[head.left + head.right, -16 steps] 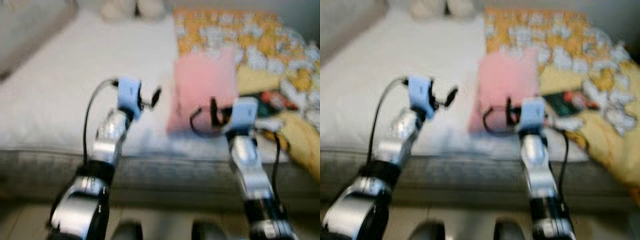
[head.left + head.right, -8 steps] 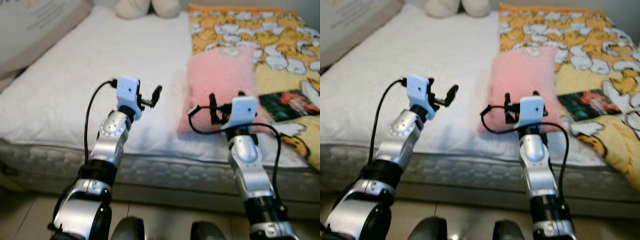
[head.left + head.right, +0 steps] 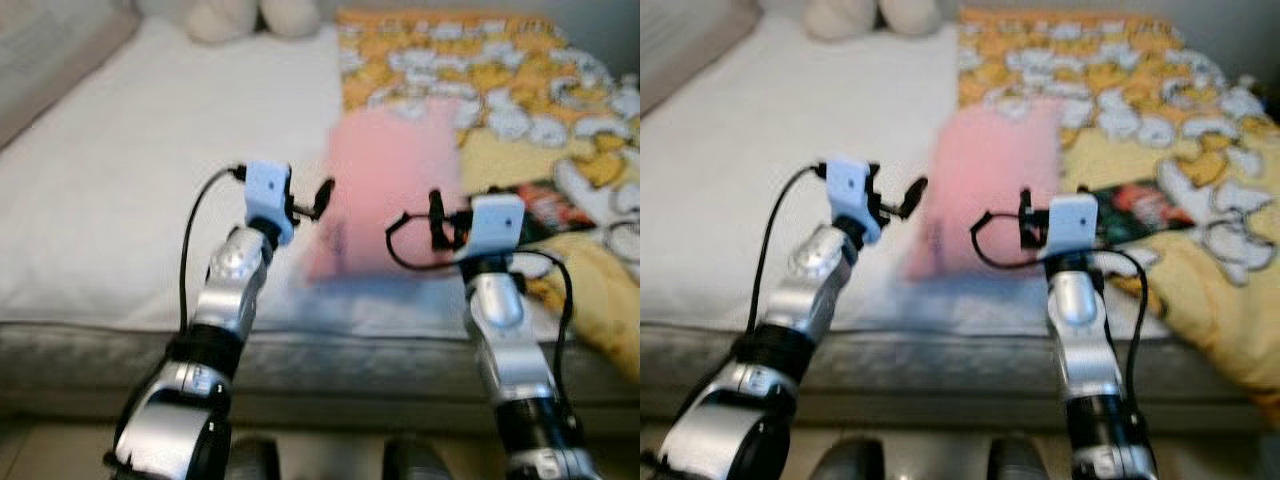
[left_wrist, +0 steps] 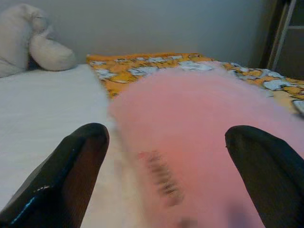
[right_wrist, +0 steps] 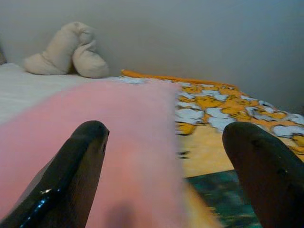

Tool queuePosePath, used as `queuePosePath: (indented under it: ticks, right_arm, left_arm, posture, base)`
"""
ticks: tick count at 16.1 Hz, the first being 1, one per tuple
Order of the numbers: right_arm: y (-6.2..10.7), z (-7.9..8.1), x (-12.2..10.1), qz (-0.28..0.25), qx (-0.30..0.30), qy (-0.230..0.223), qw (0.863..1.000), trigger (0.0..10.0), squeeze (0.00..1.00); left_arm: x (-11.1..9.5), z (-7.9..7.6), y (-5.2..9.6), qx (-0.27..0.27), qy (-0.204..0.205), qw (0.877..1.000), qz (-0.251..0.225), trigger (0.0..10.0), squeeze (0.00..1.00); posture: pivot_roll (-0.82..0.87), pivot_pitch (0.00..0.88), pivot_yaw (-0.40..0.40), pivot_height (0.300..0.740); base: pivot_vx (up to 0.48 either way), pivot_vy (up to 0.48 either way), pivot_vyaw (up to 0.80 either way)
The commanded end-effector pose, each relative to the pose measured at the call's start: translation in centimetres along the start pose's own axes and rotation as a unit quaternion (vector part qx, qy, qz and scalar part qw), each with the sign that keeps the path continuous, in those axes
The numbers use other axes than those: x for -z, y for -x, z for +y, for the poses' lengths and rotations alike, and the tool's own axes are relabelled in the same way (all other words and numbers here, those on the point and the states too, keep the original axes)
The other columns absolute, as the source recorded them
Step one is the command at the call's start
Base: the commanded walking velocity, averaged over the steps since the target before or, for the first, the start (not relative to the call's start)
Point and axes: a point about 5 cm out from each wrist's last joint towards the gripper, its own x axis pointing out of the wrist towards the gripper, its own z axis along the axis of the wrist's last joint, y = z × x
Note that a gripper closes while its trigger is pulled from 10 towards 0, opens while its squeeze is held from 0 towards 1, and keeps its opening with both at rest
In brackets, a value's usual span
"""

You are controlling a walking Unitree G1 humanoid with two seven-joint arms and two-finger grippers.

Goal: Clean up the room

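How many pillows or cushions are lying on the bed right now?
2: the pink pillow lies on the white sheet beside the yellow duck blanket, just ahead of both grippers, and a large grey-beige cushion is at the left edge of the bed. Others could sit outside the frame.

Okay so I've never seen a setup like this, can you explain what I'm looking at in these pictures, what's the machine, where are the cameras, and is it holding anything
This is a humanoid robot standing at the edge of a bed. Two pictures come from cameras in its head, looking down over its two silver arms. The other two come from cameras on its wrists, looking out between each pincer's two black fingers. The left pincer and the right pincer are both open and hold nothing. Right ahead of them lies a pink pillow on the white mattress. Beside it is a yellow blanket with a duck pattern, with a dark book or magazine on it. A cream plush toy sits at the far end. The head pictures are somewhat blurred.
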Motion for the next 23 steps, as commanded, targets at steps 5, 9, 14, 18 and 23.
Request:
queuePosePath:
  ticks: [5,9,14,18,23]
  right_arm:
    - [-0.4,-4.6,-2.8,-0.015,0.053,-0.037,0.998,10.0,0.00]
    - [-0.2,-6.2,0.9,0.105,0.044,-0.161,0.980,10.0,0.00]
    - [-0.9,-5.6,1.7,0.151,-0.006,-0.239,0.959,10.0,0.00]
    - [-2.2,-4.5,1.4,0.160,-0.037,-0.272,0.948,10.0,0.00]
    - [-3.2,-2.7,2.1,0.183,-0.047,-0.310,0.932,10.0,0.00]
  left_arm:
    - [-2.1,2.3,-0.9,-0.024,0.020,0.999,0.011,10.0,0.00]
    - [0.0,6.0,0.6,-0.096,0.140,0.983,0.076,10.0,0.00]
    - [1.2,6.1,0.7,-0.073,0.274,0.952,0.114,10.0,0.00]
    - [2.7,3.7,0.0,-0.030,0.306,0.940,0.150,10.0,0.00]
    - [3.8,1.2,-1.1,-0.040,0.314,0.933,0.169,10.0,0.00]
  posture:
    - [-0.07,0.000,0.040,0.678]
    - [-0.08,0.000,0.056,0.678]
    - [-0.07,0.000,0.048,0.678]
    - [-0.06,0.000,0.038,0.678]
    - [-0.07,0.000,0.023,0.678]
  base:
    - [0.162,0.000,0.00]
    - [0.000,0.000,0.00]
    - [0.000,0.000,0.00]
    - [0.000,0.000,0.00]
    - [0.000,0.000,0.00]
